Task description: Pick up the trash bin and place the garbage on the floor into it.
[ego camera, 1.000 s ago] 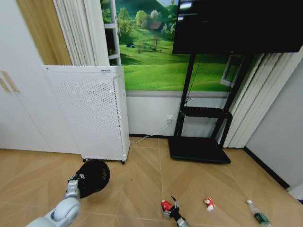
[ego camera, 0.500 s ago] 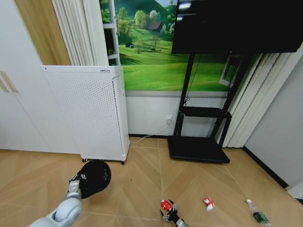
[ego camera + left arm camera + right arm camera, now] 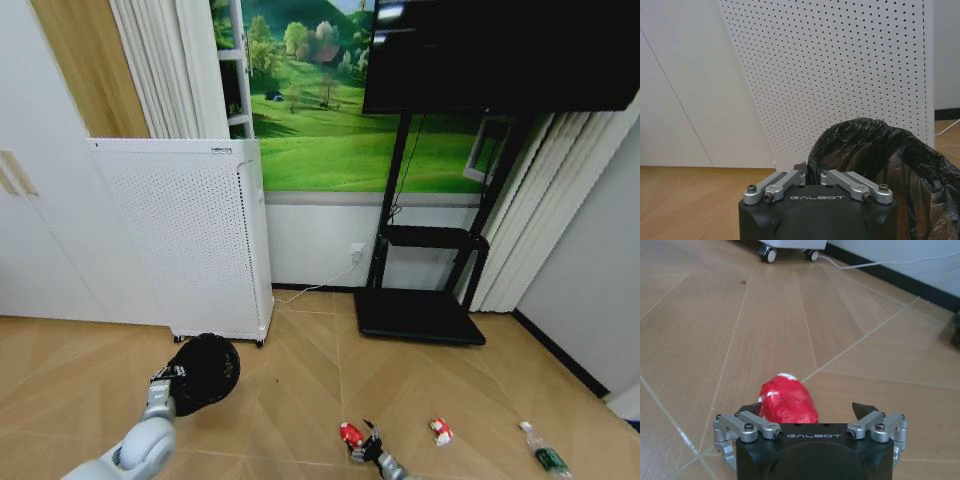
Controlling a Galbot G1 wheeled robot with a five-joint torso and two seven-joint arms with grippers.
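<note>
The trash bin (image 3: 207, 370), black mesh lined with a black bag, hangs tilted just above the floor in front of the white appliance. My left gripper (image 3: 166, 383) is shut on its rim; in the left wrist view the fingers (image 3: 790, 179) pinch the bag-covered edge of the bin (image 3: 880, 160). The garbage lies on the floor to the right. The red wad (image 3: 350, 434) (image 3: 788, 400) sits between the open fingers of my right gripper (image 3: 368, 441) (image 3: 807, 411), close to one finger. Farther right lie a red-and-white wrapper (image 3: 441, 430) and a clear bottle (image 3: 545, 455).
A tall white perforated appliance (image 3: 190, 240) (image 3: 840, 60) on castors stands just behind the bin. A black TV stand (image 3: 425, 312) with a wide base stands against the back wall. A white cable (image 3: 880, 262) runs along the skirting. Open wood floor lies between the bin and the wad.
The bin has shifted slightly right and up in my left gripper. My right gripper has shifted a little around the red wad, which stays on the floor.
</note>
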